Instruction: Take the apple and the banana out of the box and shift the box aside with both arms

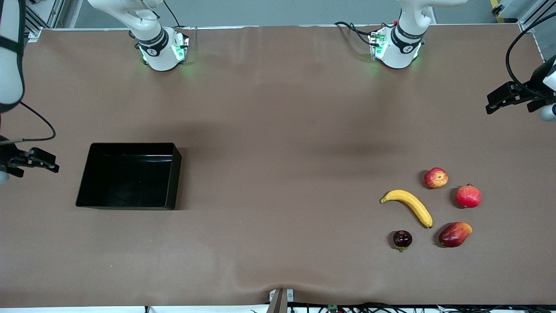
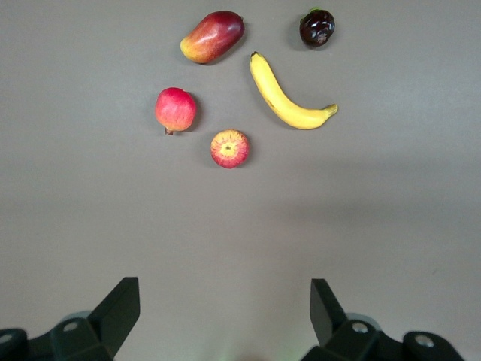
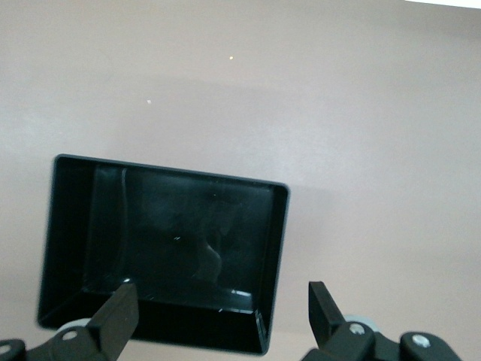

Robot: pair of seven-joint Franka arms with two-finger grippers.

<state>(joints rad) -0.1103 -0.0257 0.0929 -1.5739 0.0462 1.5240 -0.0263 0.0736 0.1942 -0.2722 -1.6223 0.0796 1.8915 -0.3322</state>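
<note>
Black box [image 1: 129, 176] sits on the table [image 1: 278, 130] toward the right arm's end, at 3 o'clock of the right end effector [image 1: 32, 161], fingers spread, empty. Banana [image 1: 409, 205] and apple [image 1: 435, 178] lie toward the left arm's end, roughly 7 o'clock of the left end effector [image 1: 506, 99], also spread and empty.

White arms [image 1: 150, 32] (black joints, cables)
</note>
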